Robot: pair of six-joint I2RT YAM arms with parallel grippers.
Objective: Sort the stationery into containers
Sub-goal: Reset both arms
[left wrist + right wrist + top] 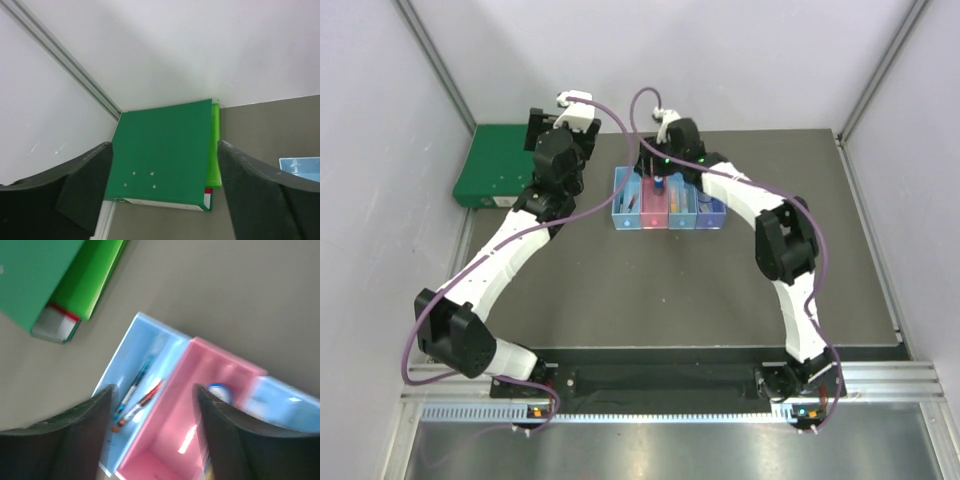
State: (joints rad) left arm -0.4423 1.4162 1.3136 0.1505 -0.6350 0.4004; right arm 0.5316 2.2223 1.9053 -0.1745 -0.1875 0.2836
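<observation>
My right gripper (154,390) hovers over the row of bins (668,222) at twelve o'clock on the table (620,290), its fingers apart with nothing between them. Through its camera I see two pens (136,399) lying in the light blue bin (125,350), slanted from seven to one o'clock. A round blue reel (218,390) sits in the pink bin (220,362) beside it.

My left gripper (165,146) is also spread and empty, facing the green binder (160,150) at ten o'clock.

I judge the pens light, stiff and smooth-barrelled, so I'd pinch one mid-barrel, across its width. The reel looks light and liable to roll, so I'd take it across its flat faces.
</observation>
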